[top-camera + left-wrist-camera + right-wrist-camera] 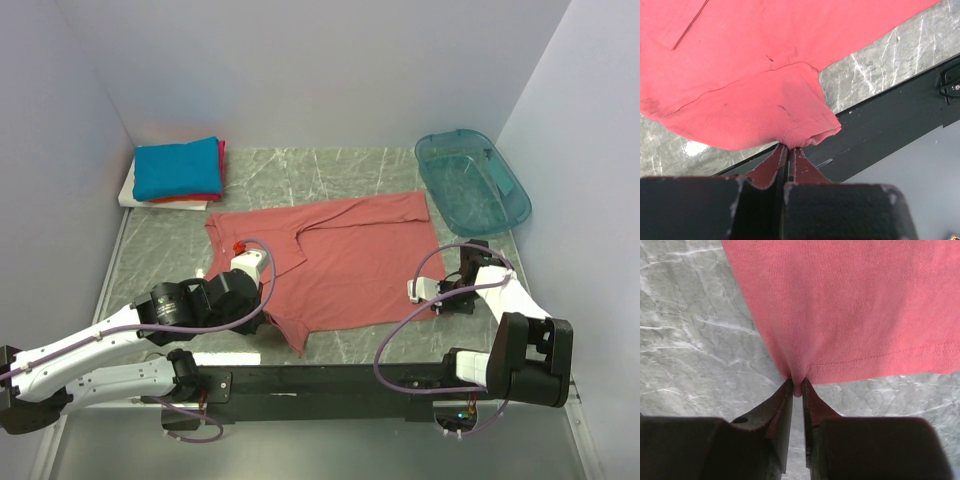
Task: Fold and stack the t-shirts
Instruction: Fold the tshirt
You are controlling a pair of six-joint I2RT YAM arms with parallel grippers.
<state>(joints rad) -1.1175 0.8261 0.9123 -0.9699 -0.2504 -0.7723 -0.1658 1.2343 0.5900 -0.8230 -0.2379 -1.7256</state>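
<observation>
The large salmon-pink t-shirt (350,255) lies spread across the middle of the marble table. My left gripper (266,316) is at its near left corner, shut on a bunched sleeve edge (805,135); in the left wrist view the gripper (788,146) has its jaws pressed together on the cloth. Over at the near right corner, my right gripper (438,302) pinches the hem; the right wrist view shows the gripper (797,385) with a small fold of shirt (850,305) nipped between its tips. A folded blue t-shirt (178,168) tops a stack with red (216,160) and white (128,190) ones at the back left.
A translucent teal plastic bin (472,180) sits at the back right by the wall. The black rail (320,380) carrying the arm bases runs along the near edge, close under the left gripper's cloth (890,120). White walls close in three sides.
</observation>
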